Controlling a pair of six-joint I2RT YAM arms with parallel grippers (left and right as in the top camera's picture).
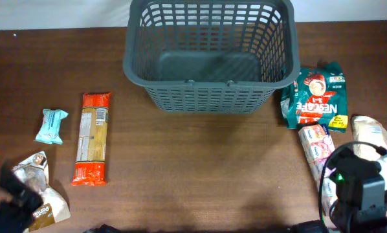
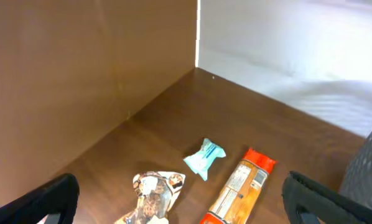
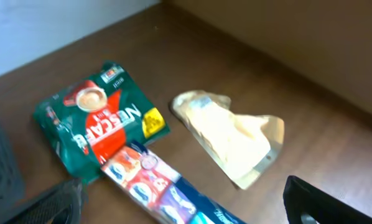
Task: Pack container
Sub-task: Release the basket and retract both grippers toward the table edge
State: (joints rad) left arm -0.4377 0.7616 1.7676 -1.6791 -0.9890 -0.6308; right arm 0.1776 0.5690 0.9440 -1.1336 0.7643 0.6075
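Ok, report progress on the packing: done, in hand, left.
Done: nothing; the container is empty. In hand: nothing; the left gripper and right gripper are both open. Left: all six packets, the teal packet, orange packet and brown pouch on its left, the Nescafe bag, sachet strip and pale pouch on its right.

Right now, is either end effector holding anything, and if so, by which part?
Nothing is held. The left end effector and the right end effector are both open and empty.
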